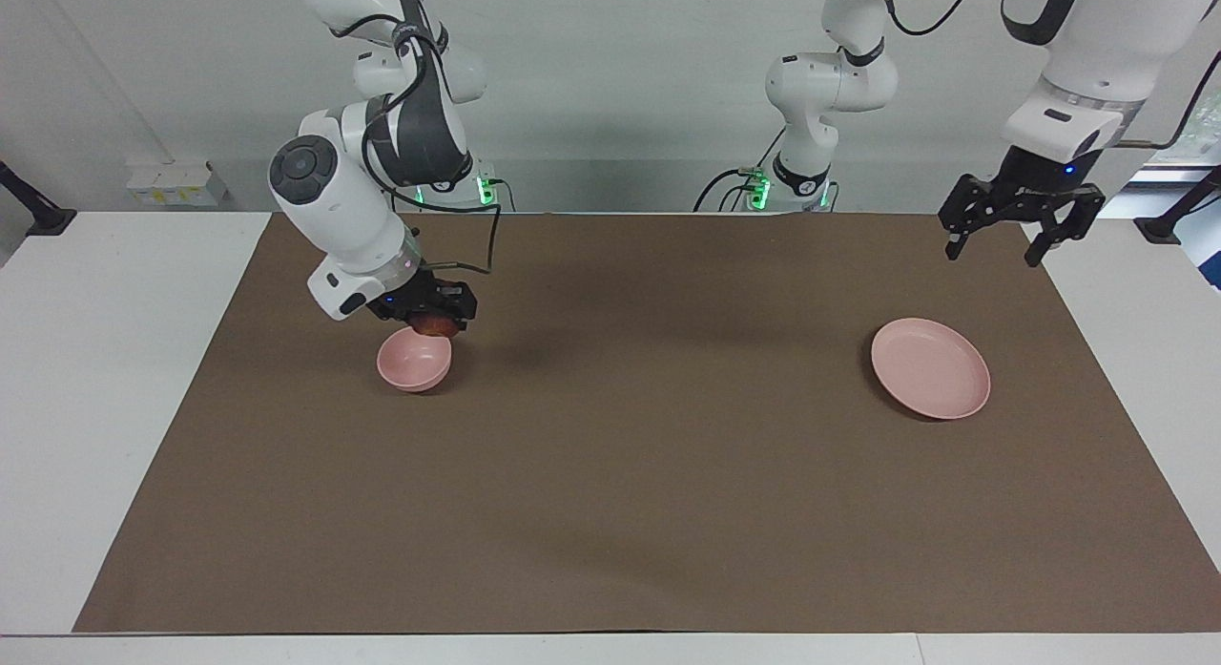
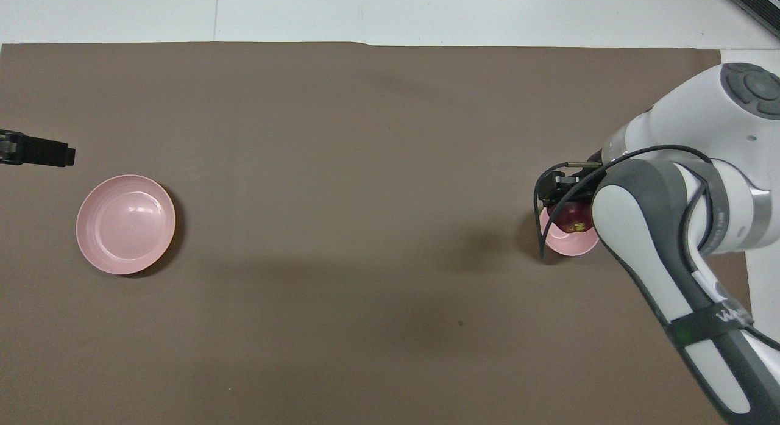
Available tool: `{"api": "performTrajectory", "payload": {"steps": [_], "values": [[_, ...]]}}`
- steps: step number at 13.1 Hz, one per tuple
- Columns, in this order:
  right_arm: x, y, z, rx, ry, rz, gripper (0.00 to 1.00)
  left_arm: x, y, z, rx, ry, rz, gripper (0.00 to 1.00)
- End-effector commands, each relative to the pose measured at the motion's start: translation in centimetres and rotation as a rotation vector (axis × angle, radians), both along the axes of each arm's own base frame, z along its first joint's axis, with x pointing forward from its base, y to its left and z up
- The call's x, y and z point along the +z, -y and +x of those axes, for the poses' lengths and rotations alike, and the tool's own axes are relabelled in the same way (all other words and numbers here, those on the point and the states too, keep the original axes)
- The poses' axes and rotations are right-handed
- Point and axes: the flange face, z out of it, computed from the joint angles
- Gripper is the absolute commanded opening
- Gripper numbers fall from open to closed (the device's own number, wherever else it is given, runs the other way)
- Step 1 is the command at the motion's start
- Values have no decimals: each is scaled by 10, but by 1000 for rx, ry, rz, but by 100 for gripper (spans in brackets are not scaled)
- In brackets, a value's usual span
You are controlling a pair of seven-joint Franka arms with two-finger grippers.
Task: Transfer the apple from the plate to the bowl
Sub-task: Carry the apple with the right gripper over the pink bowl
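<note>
The dark red apple [image 1: 435,327] hangs just above the small pink bowl [image 1: 413,362], and my right gripper [image 1: 430,316] is shut on it. In the overhead view the apple [image 2: 570,217] shows over the bowl [image 2: 570,245] under the right gripper [image 2: 563,196]; whether it touches the bowl I cannot tell. The wide pink plate [image 1: 930,367] lies bare toward the left arm's end of the table, also seen as the plate [image 2: 125,224] from overhead. My left gripper [image 1: 990,255] is open, raised high over the mat's edge near that end; only the left gripper's tip [image 2: 38,153] shows from overhead.
A brown mat [image 1: 630,455] covers most of the white table [image 1: 114,360]. Small white boxes [image 1: 176,183] sit at the table's corner by the right arm's end, nearer the robots.
</note>
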Motion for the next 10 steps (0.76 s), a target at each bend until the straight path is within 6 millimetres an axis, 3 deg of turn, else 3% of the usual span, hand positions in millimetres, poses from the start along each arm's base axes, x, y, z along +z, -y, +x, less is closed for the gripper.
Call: {"api": "performTrajectory", "payload": {"steps": [1,4,10], "values": [[-13,20,-30,155,93,-61,0,11,-15,4,-58,-42,23,100],[-45,32,-45,166,140,-68,0,10,-13,-13,-79,-74,19,100],[-120,34,-61,152,222,-67,0,10,-13,-14,-71,-73,19,100]]}}
